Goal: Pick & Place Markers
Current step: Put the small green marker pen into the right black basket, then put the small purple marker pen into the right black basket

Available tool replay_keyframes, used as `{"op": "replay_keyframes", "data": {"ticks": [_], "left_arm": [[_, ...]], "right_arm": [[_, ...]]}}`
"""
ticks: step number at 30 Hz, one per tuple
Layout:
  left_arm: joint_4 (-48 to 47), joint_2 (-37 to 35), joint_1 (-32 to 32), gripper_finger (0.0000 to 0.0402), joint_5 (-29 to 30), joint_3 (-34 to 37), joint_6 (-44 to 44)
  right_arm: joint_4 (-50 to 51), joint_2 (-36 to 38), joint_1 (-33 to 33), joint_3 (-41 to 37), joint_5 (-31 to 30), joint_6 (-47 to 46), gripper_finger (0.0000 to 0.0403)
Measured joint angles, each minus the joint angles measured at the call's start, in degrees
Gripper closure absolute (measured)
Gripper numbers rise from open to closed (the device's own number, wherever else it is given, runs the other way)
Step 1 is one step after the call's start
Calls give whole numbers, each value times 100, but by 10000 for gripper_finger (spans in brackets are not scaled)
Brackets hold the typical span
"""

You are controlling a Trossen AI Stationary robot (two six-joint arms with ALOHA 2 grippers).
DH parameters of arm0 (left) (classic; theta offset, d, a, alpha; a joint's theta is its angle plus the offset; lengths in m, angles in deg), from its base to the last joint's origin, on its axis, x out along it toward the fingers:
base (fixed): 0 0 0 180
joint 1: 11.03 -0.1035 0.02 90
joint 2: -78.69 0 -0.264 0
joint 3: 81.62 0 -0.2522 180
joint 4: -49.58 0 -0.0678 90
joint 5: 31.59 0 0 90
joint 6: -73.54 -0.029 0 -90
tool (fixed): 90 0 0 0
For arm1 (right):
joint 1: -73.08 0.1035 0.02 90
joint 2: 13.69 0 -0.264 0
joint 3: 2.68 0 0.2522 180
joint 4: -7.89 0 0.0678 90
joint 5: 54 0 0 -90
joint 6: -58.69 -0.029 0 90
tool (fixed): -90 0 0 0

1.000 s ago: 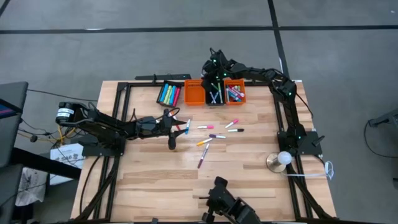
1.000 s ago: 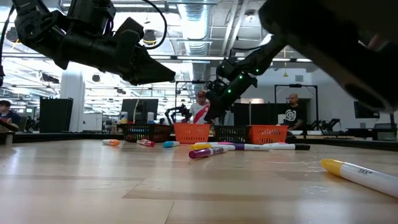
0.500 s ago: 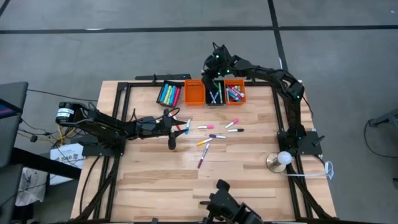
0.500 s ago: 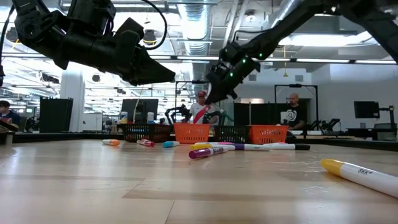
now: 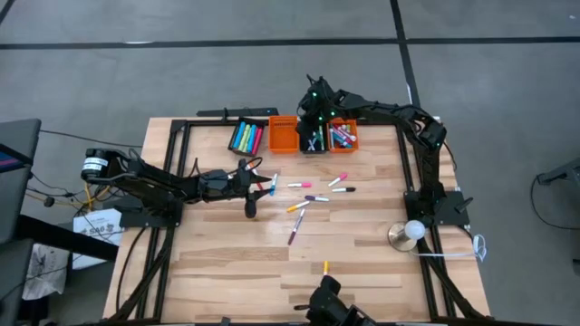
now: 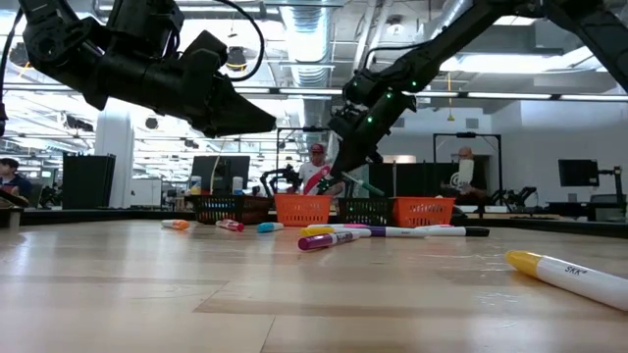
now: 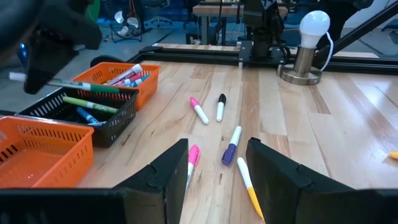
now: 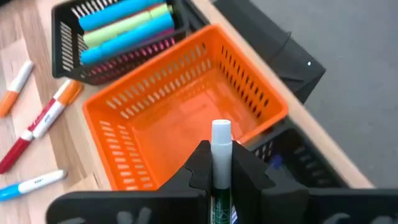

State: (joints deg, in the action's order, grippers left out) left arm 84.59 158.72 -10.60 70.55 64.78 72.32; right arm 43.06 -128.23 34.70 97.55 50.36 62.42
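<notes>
My right gripper (image 5: 313, 114) hangs over the middle black bin (image 5: 314, 139) at the table's far edge, shut on a green marker (image 7: 84, 86) with a white end (image 8: 221, 133). That bin holds a few markers. Several loose markers (image 5: 308, 196) in pink, purple, yellow and black lie flat mid-table. My left gripper (image 7: 214, 180) hovers open just left of them, with a pink marker (image 7: 192, 158) lying on the wood ahead of its fingers. An orange, a red and a blue marker (image 8: 37, 121) lie near the bins. My right gripper pinches the green marker's barrel (image 8: 219, 186) between its two fingers. The marker lies across the fingers, and its white end sticks out to one side. The fingers slant down toward the table's left. The marker is lifted clear, above the bins.
Four bins stand in a row at the far edge: a black one with highlighters (image 5: 246, 136), an orange one (image 5: 284, 134) with nothing in it, the black one, and an orange one with markers (image 5: 343, 135). A lamp (image 5: 410, 234) stands at the right. A yellow marker (image 6: 564, 271) lies near the front edge.
My right gripper has swung from beyond the bins toward the near edge, and now hangs over the middle black bin. Its wrist has rolled on the way. The green marker has travelled with it.
</notes>
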Motion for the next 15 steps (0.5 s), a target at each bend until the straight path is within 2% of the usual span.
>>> {"op": "replay_keyframes", "data": {"ticks": [4,10,15], "left_arm": [[1,0,0,243,0,0,2],[3,0,0,243,1,0,4],[5,0,0,243,2,0,14]], "right_arm": [[-85,0,-38,-139,-33,-124,379],[-91,-7,-36,-235,-120,-425,335],[-77,-7,-36,-262,-119,-436,333]]}}
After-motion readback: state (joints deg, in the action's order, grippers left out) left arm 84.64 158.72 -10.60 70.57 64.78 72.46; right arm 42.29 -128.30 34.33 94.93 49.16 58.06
